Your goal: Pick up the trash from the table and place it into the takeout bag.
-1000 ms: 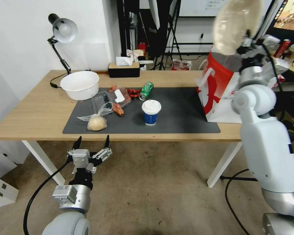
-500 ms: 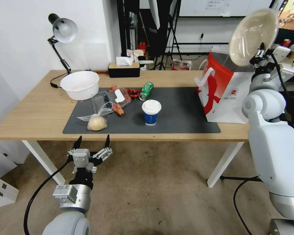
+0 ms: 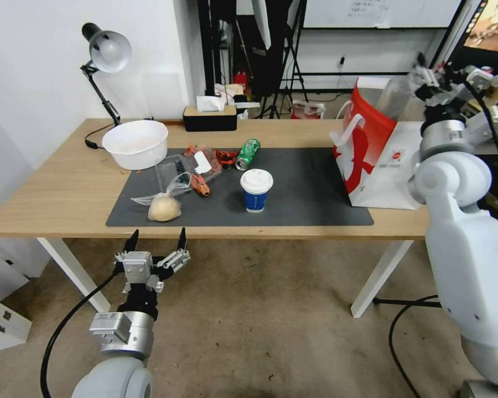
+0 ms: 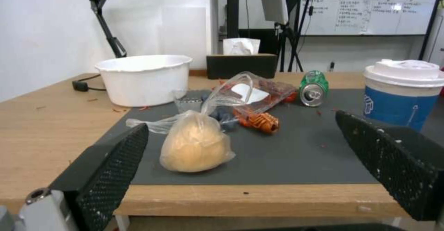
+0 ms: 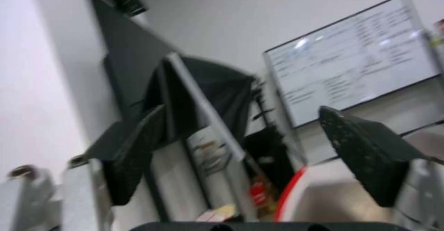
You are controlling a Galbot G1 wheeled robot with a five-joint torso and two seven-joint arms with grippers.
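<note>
1. Bun bag (image 4: 196,144): thin clear film w/ tan bun inside, on mat (image 3: 315,193) near front edge, just ahead of left gripper (image 3: 155,241). Prob. light, soft, film slippery; best hold looks like the twisted neck or a gentle pinch across the bun. Neck/tail trails away toward the bowl (image 3: 135,143) side.
2. Blue cup (image 3: 256,189): upright on mat, white lid on, axis vertical. Paper wall crushes easily; may hold liquid, can't tell. Grip mid-wall, light squeeze.
3. Can (image 3: 248,153): lying on its side at mat's far edge, long axis running front-to-back w/ slight slant, open top toward robot in left wrist view. Looks dented, so prob. empty, light, will roll. Grip across the barrel.
4. Clear wrappers w/ red scraps (image 3: 202,166): flat pile between bowl and can. Flimsy, slippery.
5. White bowl: upright on bare table (image 3: 55,188), left of mat. Stiff, light; take by rim.
6. Bag (image 3: 371,160): stands at mat's right end, mouth up.
7. Left gripper: in front of table front edge, fingers spread wide, empty.
8. Right gripper (image 5: 249,154): above bag mouth, fingers apart, nothing between them.
</note>
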